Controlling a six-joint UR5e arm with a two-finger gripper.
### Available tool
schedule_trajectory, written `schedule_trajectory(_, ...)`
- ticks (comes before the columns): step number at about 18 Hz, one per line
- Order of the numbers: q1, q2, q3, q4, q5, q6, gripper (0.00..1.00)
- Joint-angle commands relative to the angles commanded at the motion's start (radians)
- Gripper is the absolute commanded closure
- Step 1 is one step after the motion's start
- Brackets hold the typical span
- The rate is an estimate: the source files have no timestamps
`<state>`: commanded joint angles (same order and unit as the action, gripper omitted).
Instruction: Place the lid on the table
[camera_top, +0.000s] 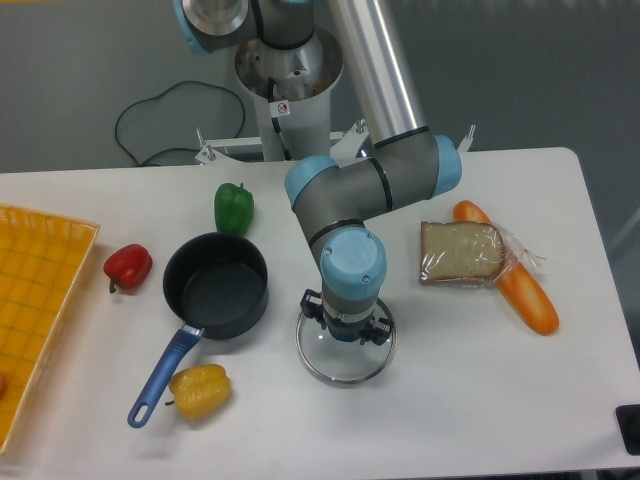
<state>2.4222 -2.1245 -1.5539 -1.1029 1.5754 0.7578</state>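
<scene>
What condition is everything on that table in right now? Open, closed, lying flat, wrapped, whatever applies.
lid: off the pot, under the gripper, just above or on the table.
saucepan: uncovered, empty, upright.
gripper: directly over the lid's centre; grip hidden.
bread slice: lying flat, in clear wrap.
orange tray: lying flat at the table's left edge.
</scene>
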Motion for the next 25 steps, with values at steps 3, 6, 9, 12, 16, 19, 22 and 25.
schedule_trajectory(3, -0.002, -0.002, 0.000, 0.002, 0.000, 0.000, 0.32)
schedule_trajectory(6, -0.002, -0.002, 0.000, 0.002, 0.000, 0.000, 0.32)
schedule_trajectory(9, -0.002, -0.002, 0.000, 0.002, 0.000, 0.000, 0.31)
schedule_trajectory(12, -0.002, -0.002, 0.000, 0.008, 0.000, 0.000, 0.28)
schedule_trajectory(16, -0.003, -0.003, 0.000, 0.008, 0.000, 0.000, 0.28)
schedule_trajectory(19, -0.003, -0.003, 0.000, 0.008, 0.000, 0.000, 0.23)
schedule_trajectory(22, -0.003, -0.003, 0.000, 0.008, 0.000, 0.000, 0.20)
schedule_trajectory(25, -0.003, 0.003, 0.005, 0.008, 0.002, 0.000, 0.00)
